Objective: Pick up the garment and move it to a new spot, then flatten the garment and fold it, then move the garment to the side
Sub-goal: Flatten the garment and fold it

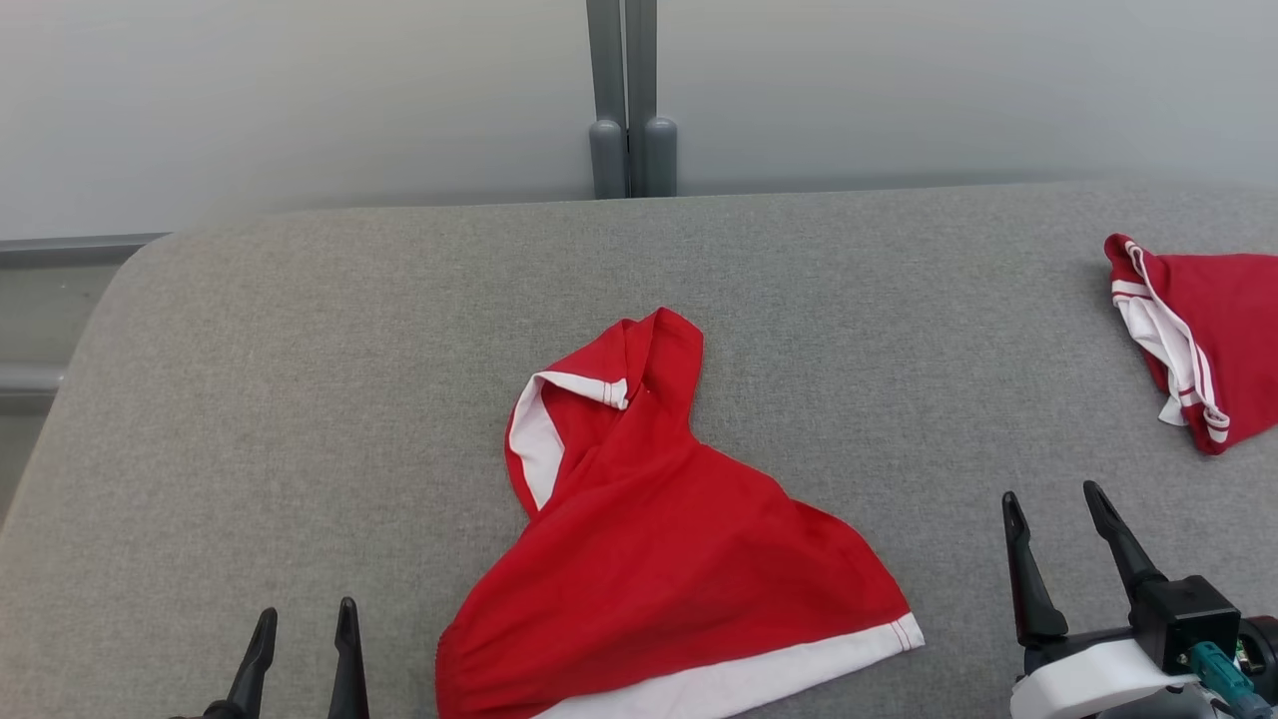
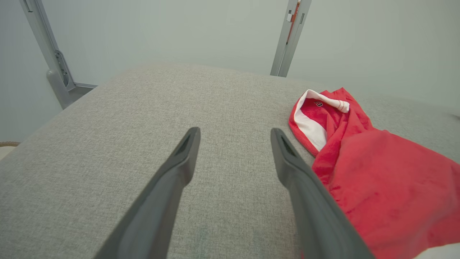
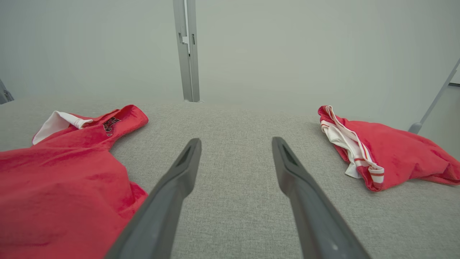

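One garment [image 1: 659, 539] between left tool [image 1: 307, 606], right tool [image 1: 1050, 491]

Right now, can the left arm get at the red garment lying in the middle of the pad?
Probably yes. The left tool stands open and empty beside the red garment, whose near edge lies just to its right on the grey pad, with bare pad between them and nothing in the way.

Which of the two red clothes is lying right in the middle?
The bigger red garment with the wide white hem. The other red garment, with thin white stripes, sits far off at the right edge.
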Robot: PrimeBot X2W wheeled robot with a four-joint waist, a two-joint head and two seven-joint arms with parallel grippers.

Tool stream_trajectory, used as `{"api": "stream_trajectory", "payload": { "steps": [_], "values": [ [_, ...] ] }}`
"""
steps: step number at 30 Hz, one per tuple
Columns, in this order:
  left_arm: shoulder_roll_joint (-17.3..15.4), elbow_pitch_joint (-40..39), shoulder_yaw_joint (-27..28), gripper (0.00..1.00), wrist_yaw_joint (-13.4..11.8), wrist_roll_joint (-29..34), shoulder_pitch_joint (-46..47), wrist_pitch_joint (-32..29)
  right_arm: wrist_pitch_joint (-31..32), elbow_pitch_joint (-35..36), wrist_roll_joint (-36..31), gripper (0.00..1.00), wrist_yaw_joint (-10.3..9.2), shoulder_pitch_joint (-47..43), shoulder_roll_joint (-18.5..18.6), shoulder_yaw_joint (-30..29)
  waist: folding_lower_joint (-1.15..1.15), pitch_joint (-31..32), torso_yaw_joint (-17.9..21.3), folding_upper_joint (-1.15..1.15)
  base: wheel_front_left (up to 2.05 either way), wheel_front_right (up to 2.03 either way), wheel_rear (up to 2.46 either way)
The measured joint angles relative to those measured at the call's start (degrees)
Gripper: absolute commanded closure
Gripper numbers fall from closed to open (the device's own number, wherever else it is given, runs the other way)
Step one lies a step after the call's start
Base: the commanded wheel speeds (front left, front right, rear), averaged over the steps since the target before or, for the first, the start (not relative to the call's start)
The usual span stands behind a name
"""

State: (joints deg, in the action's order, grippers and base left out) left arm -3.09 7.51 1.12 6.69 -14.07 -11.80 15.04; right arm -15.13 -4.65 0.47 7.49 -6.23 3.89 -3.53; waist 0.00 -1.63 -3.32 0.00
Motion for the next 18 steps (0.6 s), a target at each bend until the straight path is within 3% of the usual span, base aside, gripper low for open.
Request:
{"api": "stream_trajectory", "payload": {
  "steps": [13,15,18],
  "values": [
    [0.16,-1.38,0.29,0.0,0.7,-0.8,1.02,0.0,0.0,-0.91,1.69,0.0,0.0,0.77,-0.85,-0.13,0.0,-0.92,0.07,0.0,0.0,0.0,0.0],
    [0.24,-0.33,0.25,0.0,0.7,-4.86,0.92,-0.01,0.0,-1.32,3.45,0.0,0.0,0.96,-0.85,1.44,0.0,-0.76,0.21,0.0,0.0,0.0,0.0],
    [-0.36,0.49,-1.7,0.0,0.7,-5.15,0.8,0.09,0.0,-3.18,6.94,0.0,0.0,1.83,1.04,7.22,0.0,-0.66,0.33,0.0,0.0,0.0,0.0]
  ]
}}
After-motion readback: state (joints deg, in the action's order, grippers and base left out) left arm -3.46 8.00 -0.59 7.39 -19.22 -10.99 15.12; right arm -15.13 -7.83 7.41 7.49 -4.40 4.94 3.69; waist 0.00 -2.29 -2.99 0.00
